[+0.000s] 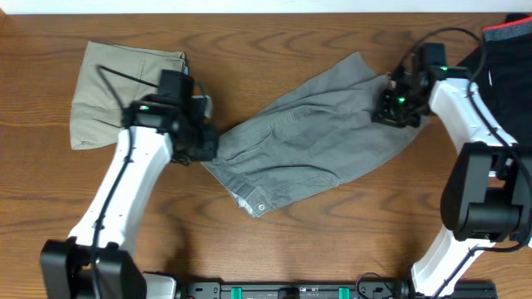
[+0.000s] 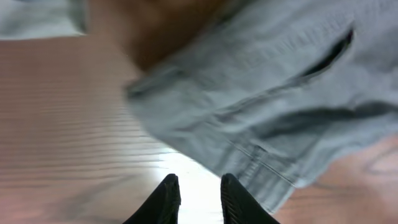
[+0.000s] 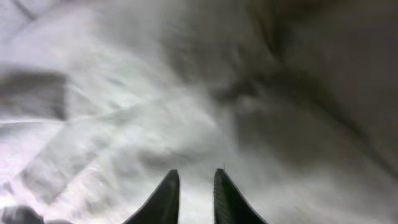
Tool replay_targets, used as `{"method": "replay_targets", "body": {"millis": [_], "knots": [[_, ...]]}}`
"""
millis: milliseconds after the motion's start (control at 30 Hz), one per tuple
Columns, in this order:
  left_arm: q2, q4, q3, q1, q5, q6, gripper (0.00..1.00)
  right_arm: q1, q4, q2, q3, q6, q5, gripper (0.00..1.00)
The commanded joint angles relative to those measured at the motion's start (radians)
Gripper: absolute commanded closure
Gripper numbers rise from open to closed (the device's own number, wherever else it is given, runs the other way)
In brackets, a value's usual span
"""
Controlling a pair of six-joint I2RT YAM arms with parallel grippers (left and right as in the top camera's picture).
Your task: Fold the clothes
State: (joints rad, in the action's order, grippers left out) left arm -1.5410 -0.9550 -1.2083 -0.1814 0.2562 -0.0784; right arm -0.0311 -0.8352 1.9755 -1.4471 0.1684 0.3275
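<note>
The mid-grey shorts (image 1: 307, 141) lie spread slantwise across the middle of the table, waistband and metal button (image 1: 262, 207) toward the front. My left gripper (image 1: 208, 143) sits at the shorts' left edge. In the left wrist view its fingers (image 2: 199, 183) stand slightly apart over bare wood, with the grey cloth (image 2: 261, 93) just ahead and nothing between them. My right gripper (image 1: 389, 104) hovers over the upper right leg end. In the right wrist view its fingers (image 3: 194, 177) are a little apart above blurred grey fabric (image 3: 155, 124), gripping nothing.
Folded beige shorts (image 1: 116, 91) lie at the back left, behind the left arm. A black red-trimmed garment (image 1: 507, 66) lies at the back right corner, beside the right arm. Bare wood shows along the table's front (image 1: 332, 249).
</note>
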Motion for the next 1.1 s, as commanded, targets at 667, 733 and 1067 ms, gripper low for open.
{"method": "replay_targets", "body": {"millis": [667, 733, 1067], "knots": [[-0.249, 0.075, 0.06, -0.297, 0.04, 0.005, 0.77, 0.05, 1.068, 0.124, 0.076, 0.24, 0.019, 0.99], [-0.249, 0.075, 0.06, -0.297, 0.04, 0.005, 0.77, 0.043, 1.019, 0.089, 0.076, 0.19, 0.09, 0.99], [-0.249, 0.076, 0.06, -0.297, 0.04, 0.002, 0.76, 0.044, 0.364, -0.047, 0.08, 0.05, -0.102, 0.98]]}}
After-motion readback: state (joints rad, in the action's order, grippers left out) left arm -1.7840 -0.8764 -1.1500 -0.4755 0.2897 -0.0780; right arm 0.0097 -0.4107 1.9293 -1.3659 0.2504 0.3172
